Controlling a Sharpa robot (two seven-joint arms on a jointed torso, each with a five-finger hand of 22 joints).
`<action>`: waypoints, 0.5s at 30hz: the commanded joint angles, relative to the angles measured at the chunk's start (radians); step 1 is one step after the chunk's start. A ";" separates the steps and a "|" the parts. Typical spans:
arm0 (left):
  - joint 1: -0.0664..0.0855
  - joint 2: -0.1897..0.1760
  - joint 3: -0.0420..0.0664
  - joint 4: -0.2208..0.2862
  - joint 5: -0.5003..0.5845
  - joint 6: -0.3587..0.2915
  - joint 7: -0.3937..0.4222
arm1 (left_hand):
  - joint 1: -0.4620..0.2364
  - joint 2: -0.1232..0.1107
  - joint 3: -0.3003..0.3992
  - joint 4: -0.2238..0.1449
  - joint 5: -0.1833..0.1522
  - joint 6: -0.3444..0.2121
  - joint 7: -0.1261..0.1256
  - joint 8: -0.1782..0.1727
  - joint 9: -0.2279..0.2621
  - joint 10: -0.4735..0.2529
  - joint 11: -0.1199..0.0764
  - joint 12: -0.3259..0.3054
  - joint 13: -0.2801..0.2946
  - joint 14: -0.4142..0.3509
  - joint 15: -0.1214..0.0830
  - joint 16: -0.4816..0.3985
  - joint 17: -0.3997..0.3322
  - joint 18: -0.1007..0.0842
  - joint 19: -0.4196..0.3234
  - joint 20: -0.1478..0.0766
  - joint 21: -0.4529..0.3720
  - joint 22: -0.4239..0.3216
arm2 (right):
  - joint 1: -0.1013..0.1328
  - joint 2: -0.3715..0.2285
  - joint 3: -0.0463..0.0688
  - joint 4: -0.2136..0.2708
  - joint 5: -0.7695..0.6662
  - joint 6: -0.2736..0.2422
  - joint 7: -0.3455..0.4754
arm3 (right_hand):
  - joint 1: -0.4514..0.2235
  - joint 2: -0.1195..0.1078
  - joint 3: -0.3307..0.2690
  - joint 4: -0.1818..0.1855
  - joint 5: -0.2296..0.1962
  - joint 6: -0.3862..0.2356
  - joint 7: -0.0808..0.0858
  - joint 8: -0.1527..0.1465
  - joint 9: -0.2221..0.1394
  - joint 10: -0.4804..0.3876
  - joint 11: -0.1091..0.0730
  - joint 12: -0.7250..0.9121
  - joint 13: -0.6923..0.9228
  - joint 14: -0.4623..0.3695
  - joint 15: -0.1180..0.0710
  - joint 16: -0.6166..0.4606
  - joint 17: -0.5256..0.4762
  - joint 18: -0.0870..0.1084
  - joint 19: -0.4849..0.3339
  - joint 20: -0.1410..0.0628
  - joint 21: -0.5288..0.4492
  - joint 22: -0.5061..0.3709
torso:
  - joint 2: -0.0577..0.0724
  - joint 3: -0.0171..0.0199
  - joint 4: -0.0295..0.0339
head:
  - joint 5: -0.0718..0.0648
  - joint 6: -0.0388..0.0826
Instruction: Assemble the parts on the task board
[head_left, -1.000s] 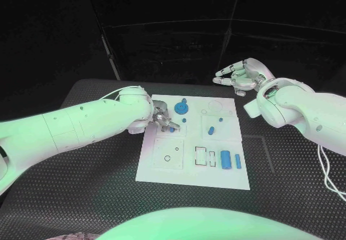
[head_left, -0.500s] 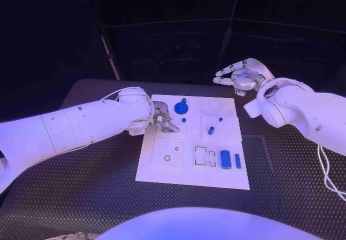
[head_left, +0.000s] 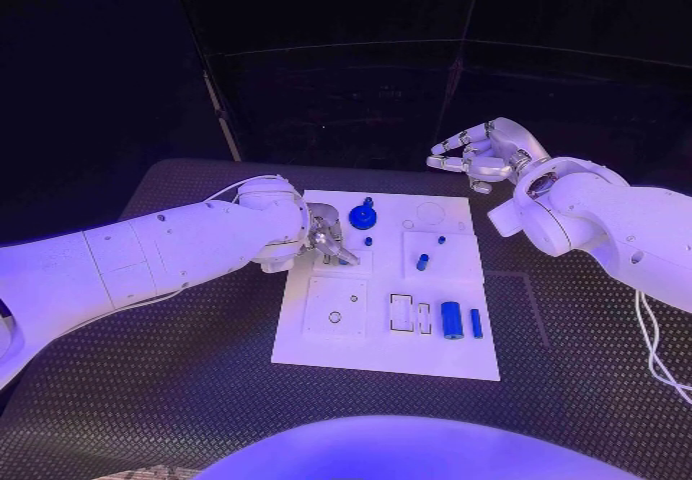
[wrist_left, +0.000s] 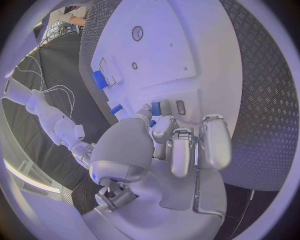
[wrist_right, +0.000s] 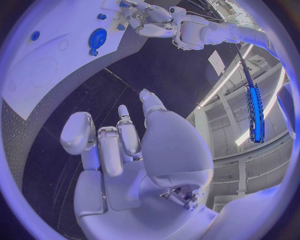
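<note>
Nothing has shifted visibly: we find the left hand (head_left: 326, 240) pinching a small blue part (wrist_left: 155, 108) on the task board (head_left: 346, 340), right hand (head_left: 477, 152) empty, half-curled aloft; seating comes next.

Text on task board (head_left: 339, 340): none legible
Labels on parts: none legible
Markings on counter (head_left: 202, 400): none legible
Numbers or brands on arms: none legible

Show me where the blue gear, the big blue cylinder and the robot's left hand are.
blue gear (head_left: 362, 215), head view, middle of its disc.
big blue cylinder (head_left: 451, 320), head view, mid-length of its body.
left hand (head_left: 326, 239), head view, middle of the silver fingers over the board.
</note>
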 joint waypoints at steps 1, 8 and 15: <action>0.001 0.002 0.001 0.002 0.010 -0.025 0.003 | 0.065 0.024 0.044 -0.045 -0.001 -0.007 0.004 -0.013 -0.010 -0.009 -0.001 -0.009 -0.004 0.104 0.003 0.003 0.263 0.008 0.000 0.006 -0.006 0.063 | 0.002 0.001 0.001 0.000 -0.002 0.007 0.005 | -0.007 0.000 -0.006 0.000 -0.002 -0.005 -0.002 0.006 -0.001 -0.004 -0.004 -0.001 0.000 0.075 -0.008 -0.004 0.119 -0.001 0.001 -0.005 -0.006 -0.001 | 0.001 -0.0001 -0.0002 | -0.002 -0.001; 0.000 0.004 0.001 0.002 0.011 -0.025 0.003 | 0.111 0.021 0.160 -0.105 -0.002 -0.006 0.014 -0.035 -0.028 -0.017 0.009 -0.020 -0.015 0.104 0.009 0.003 0.263 0.008 -0.001 0.007 -0.010 0.064 | 0.001 0.002 0.001 -0.002 -0.002 0.008 0.006 | -0.007 0.000 -0.006 0.000 -0.002 -0.005 -0.002 0.006 -0.001 -0.004 -0.004 -0.001 0.000 0.075 -0.008 -0.004 0.119 -0.001 0.001 -0.005 -0.006 -0.001 | 0.000 -0.0002 0.0000 | -0.001 -0.002; 0.000 0.005 0.001 0.002 0.027 -0.023 0.004 | 0.062 -0.012 0.284 -0.123 -0.002 -0.003 0.019 -0.039 -0.029 -0.021 0.013 -0.026 -0.022 0.104 0.012 0.003 0.263 0.009 -0.002 0.013 -0.015 0.065 | 0.001 0.002 0.001 -0.003 -0.002 0.011 0.005 | -0.007 0.000 -0.006 0.000 -0.002 -0.005 -0.002 0.006 -0.001 -0.004 -0.004 -0.001 0.000 0.075 -0.008 -0.004 0.119 -0.001 0.001 -0.005 -0.006 -0.001 | 0.000 -0.0004 0.0001 | -0.002 -0.002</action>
